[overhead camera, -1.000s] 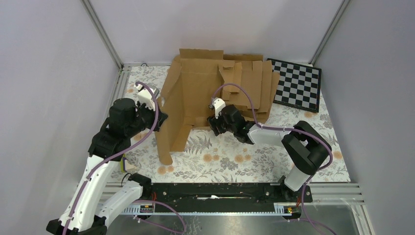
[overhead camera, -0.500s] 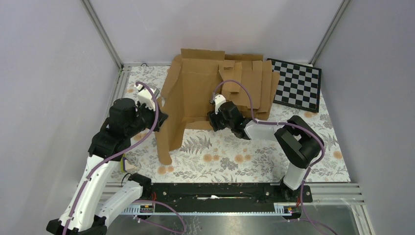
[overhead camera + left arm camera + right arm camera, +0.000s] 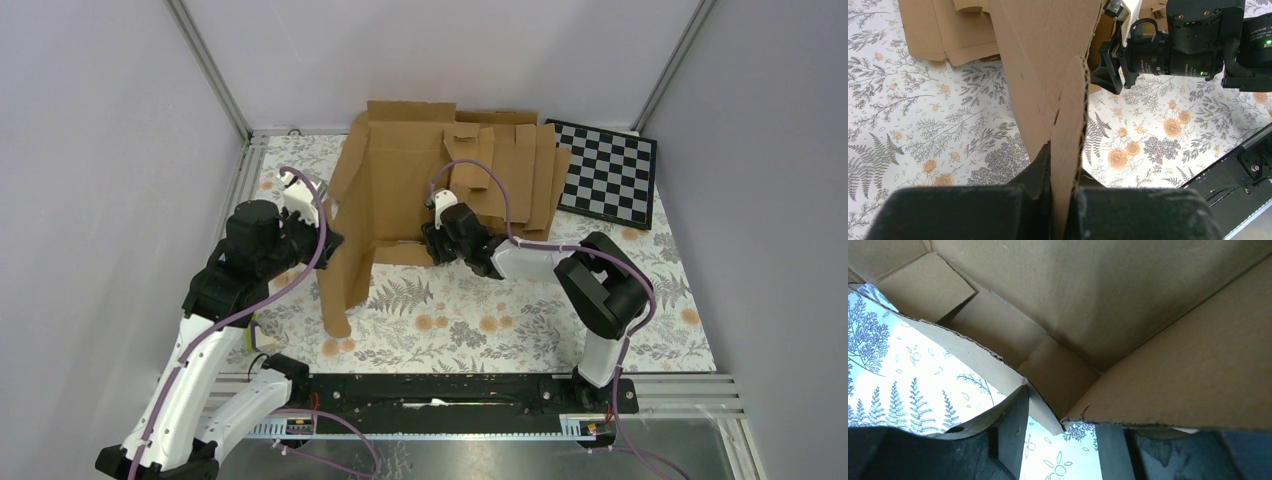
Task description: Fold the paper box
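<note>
Your paper box (image 3: 395, 190) stands on edge at the far middle of the bench (image 3: 470, 325), half raised. Its back panel is upright in front of the pile of flat blanks (image 3: 525, 185), and its left wing runs toward the near side. Your left pincer (image 3: 1062, 200) is clamped shut on the thin near edge of that wing. Your right pincer (image 3: 1060, 427) sits at the low edge of the middle panel, jaws apart around a flap corner and not pinching it. The weak point, I judge, is the left grip. It holds only a sliver of card, so a hard push or pull from the right could slip the wing out or tear it at the crease. If the right jaws close carelessly, they may crush the flap corner or catch two layers at once. A shove toward the far side could also tip the box onto the blanks.
</note>
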